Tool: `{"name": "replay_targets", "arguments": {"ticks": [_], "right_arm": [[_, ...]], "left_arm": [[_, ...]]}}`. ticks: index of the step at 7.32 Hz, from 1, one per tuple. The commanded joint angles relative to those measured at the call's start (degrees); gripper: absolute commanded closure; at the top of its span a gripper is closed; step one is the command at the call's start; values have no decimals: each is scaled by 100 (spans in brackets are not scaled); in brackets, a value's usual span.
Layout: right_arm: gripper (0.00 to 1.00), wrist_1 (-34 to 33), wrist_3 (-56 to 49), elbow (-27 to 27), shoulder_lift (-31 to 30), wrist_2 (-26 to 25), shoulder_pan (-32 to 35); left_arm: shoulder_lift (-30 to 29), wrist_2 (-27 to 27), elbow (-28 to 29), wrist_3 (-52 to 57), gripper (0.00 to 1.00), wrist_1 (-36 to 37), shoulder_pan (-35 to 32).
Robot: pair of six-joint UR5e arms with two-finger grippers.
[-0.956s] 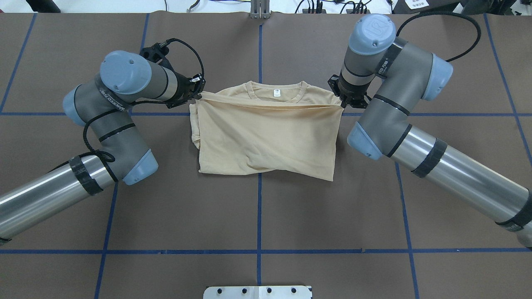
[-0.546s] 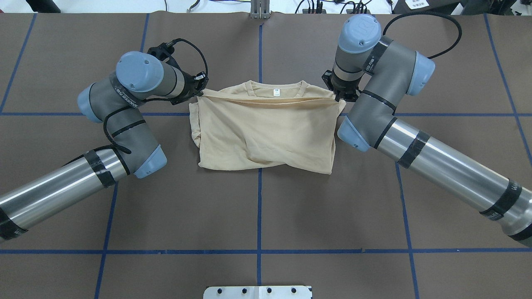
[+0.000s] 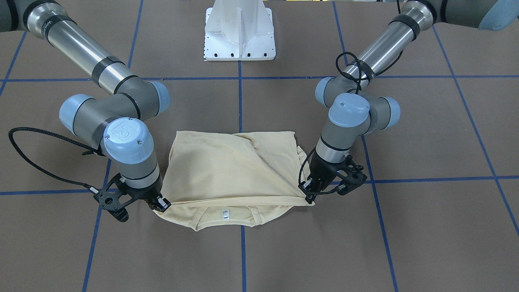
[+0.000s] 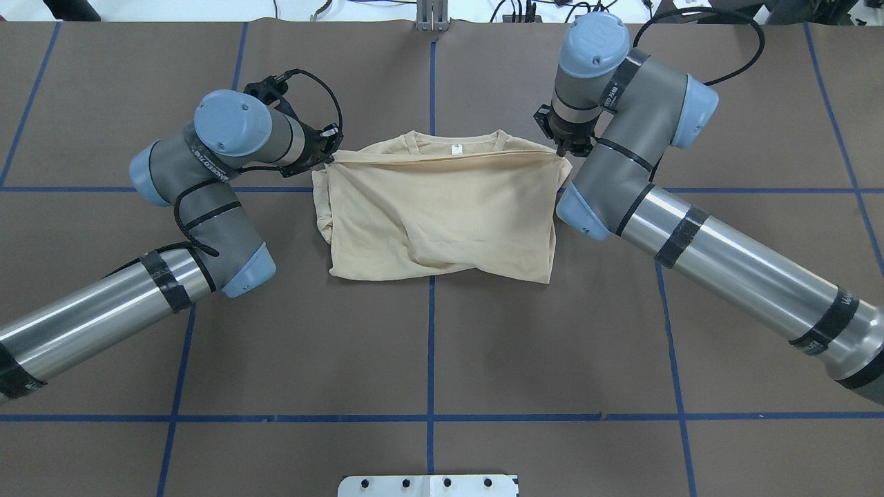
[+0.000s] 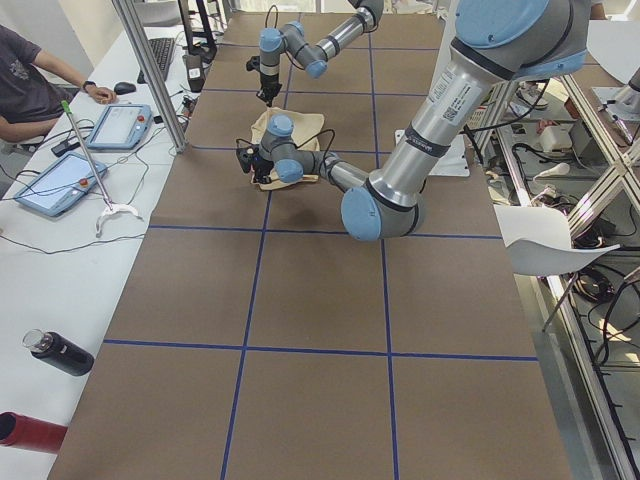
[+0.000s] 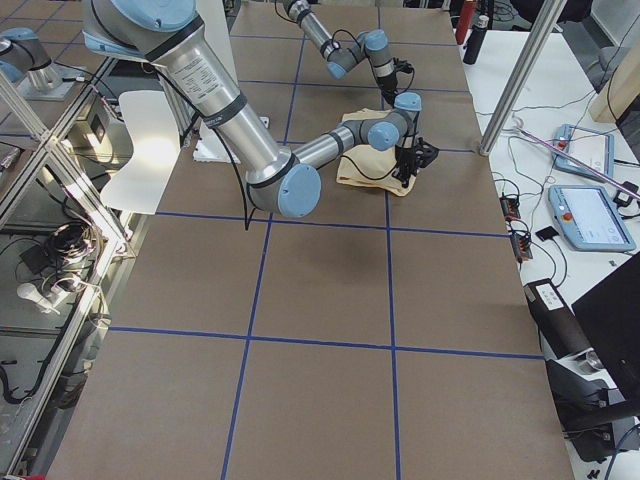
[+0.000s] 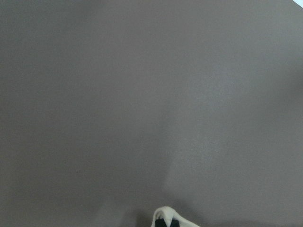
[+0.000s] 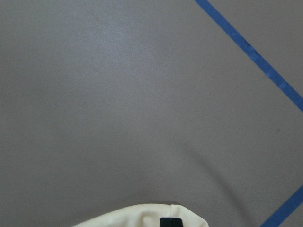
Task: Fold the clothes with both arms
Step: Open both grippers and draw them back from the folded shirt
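Nearest the robot, the white base plate [image 4: 428,485] sits at the edge of the brown bench [image 4: 290,359], which is marked into squares by blue tape lines [image 4: 430,345]. From either side of it the left arm [image 4: 103,317] and the right arm [image 4: 746,276] reach forward and bend inward at the elbow. Between them the pale yellow T-shirt [image 4: 442,214] lies across the centre tape line, doubled over on itself with the fold on the near side and some loose bunching along its left edge. Its upper layer ends in a taut straight edge running from one arm's claw to the other's. The left claw [image 4: 331,156] is pinching the left end of that edge and the right claw [image 4: 565,150] the right end, both low over the bench. Each wrist view shows black fingertips [image 7: 162,222] wrapped in cream cloth above bare bench. Just past the held edge the collar and its small white neck tag [image 4: 456,149] lie uncovered, flat on the bench. Farther off, the left side view shows a person [image 5: 35,75] seated at a white side table [image 5: 40,270].
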Motion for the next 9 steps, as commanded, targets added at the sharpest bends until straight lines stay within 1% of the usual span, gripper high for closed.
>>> {"name": "replay_targets", "arguments": {"ticks": [1,3,4,5,6,7,8,9], "right_arm": [[100,18,-4,-256,155,-20,-4],[100,27,32,-468,305,-185,-4],[97,27,40,-487,349,-204,-4],[75,27,58,-487,367,-204,-4],[59,18,67,-487,367,-204,-4],[52,18,67,-487,375,-195,-4],[48,35,32,-417,349,-187,-4],[46,9,58,1,132,-143,-4]], "left_arm": [[1,0,3,7,100,-47,5],[18,0,3,7,100,-83,5],[27,0,3,24,84,-92,-4],[27,0,3,68,70,-170,-12],[36,-9,12,68,60,-275,-30],[36,-9,12,68,56,-276,-56],[36,-96,-58,146,57,-389,-265],[88,-366,-206,286,57,-521,-441]]}}
